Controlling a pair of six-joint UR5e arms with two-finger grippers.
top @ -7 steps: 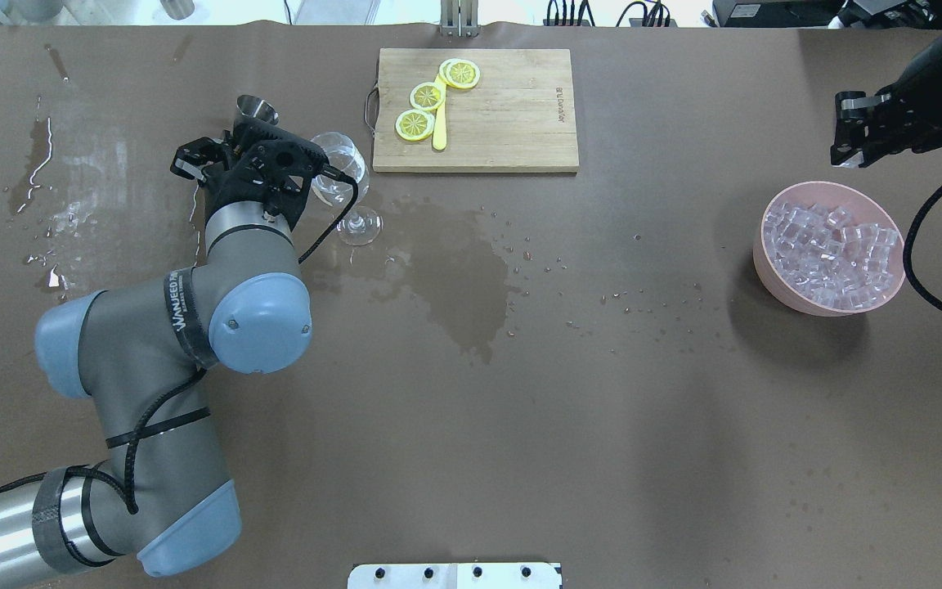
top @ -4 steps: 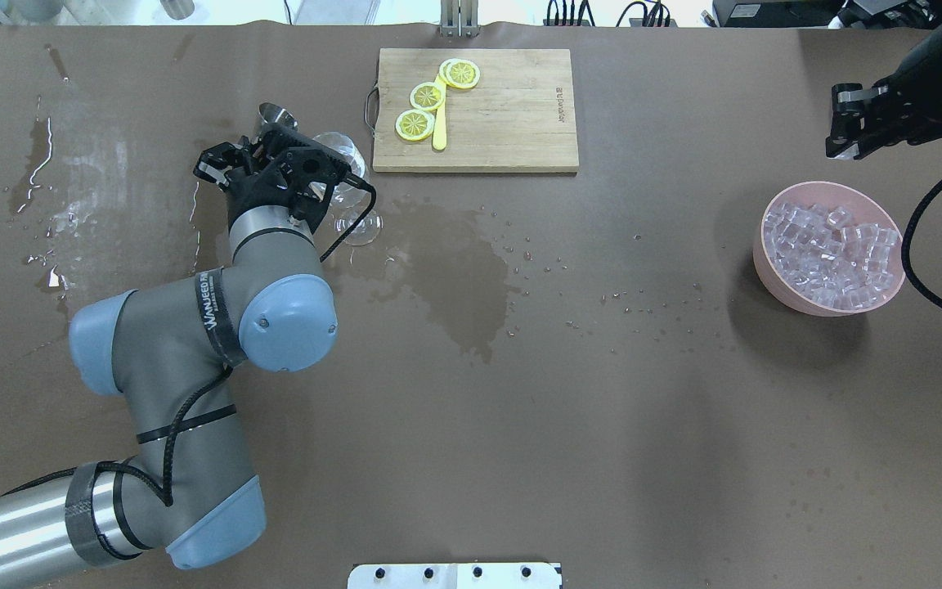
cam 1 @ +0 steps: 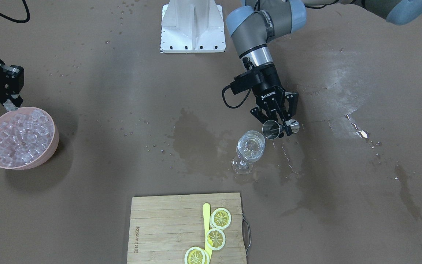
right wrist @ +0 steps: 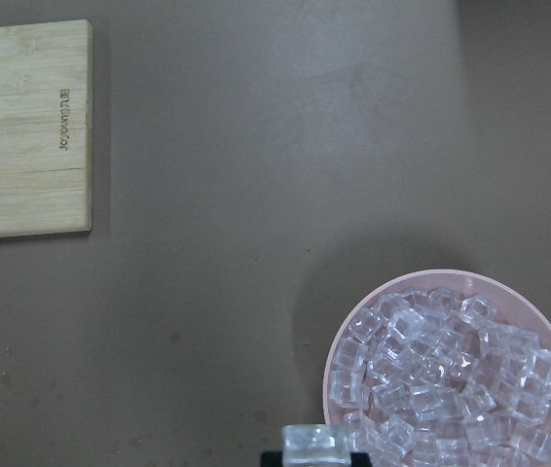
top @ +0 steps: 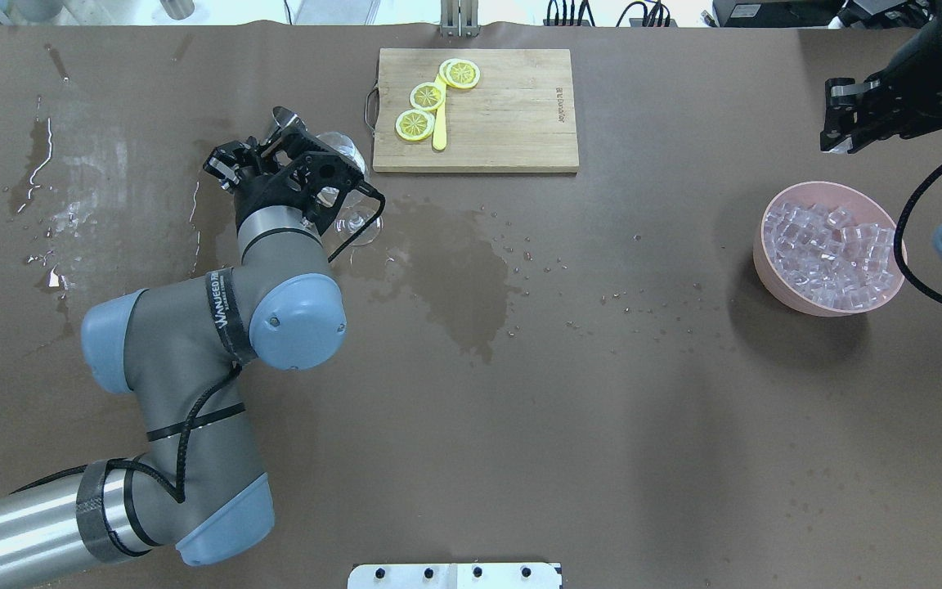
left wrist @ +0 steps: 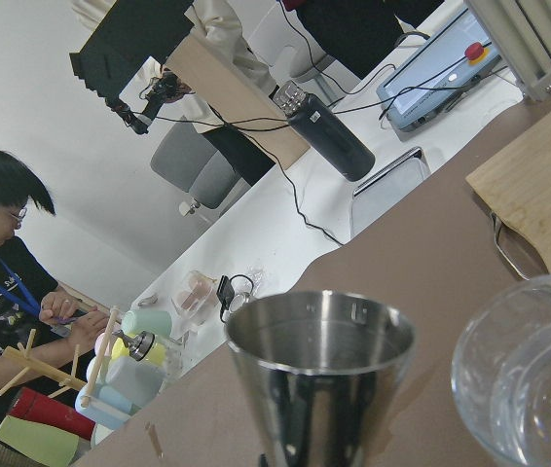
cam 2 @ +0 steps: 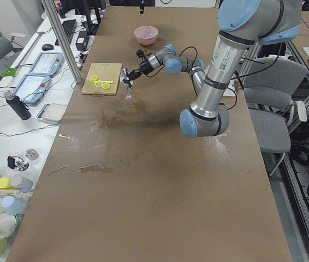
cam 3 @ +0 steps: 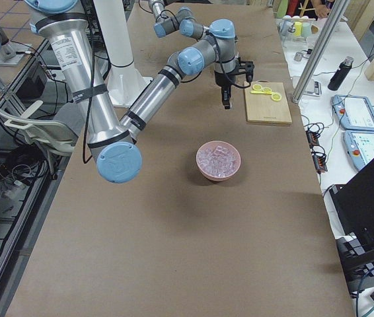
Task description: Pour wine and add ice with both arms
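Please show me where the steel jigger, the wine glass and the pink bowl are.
steel jigger (cam 1: 270,130): front-facing view, on its open cup.
wine glass (cam 1: 250,146): front-facing view, on its bowl.
pink bowl (cam 1: 48,151): front-facing view, on its outer wall.

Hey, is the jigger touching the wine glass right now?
Apart. The left wrist view shows a strip of table between the jigger and the wine glass.

A rectangular bamboo cutting board (top: 504,114) at the far edge of the brown-covered table (top: 602,450) carries round yellow lemon slices (top: 427,96) and a pale yellow plastic knife (top: 439,131). A clear stemmed glass (cam 1: 251,146) stands near the board's handle end, with a small steel hourglass-shaped jigger (cam 1: 275,129) tipped sideways just beside its rim. A round pink bowl (top: 768,274) sits well apart, with a dark wet patch (top: 459,282) between them
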